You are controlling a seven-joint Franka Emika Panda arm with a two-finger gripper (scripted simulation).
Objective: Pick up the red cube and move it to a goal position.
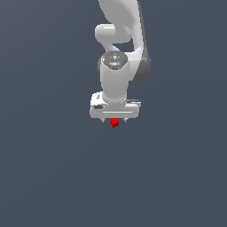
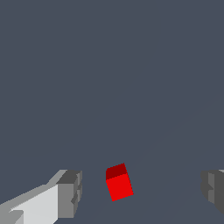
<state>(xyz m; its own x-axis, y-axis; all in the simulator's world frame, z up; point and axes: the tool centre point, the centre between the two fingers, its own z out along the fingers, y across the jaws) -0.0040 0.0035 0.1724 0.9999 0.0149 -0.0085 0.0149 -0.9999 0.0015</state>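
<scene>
The red cube (image 1: 115,123) is tiny and bright red, and shows just below the white gripper (image 1: 115,120) in the exterior view. In the wrist view the red cube (image 2: 118,182) lies between the two grey fingertips (image 2: 70,194), with clear gaps on both sides. The gripper (image 2: 142,190) is open wide and touches nothing. The cube is turned a little askew to the fingers. How far the fingers stand above the surface I cannot tell.
A plain dark grey surface (image 1: 48,168) fills both views. The white arm (image 1: 117,53) rises above the gripper toward the top of the exterior view. No other object shows.
</scene>
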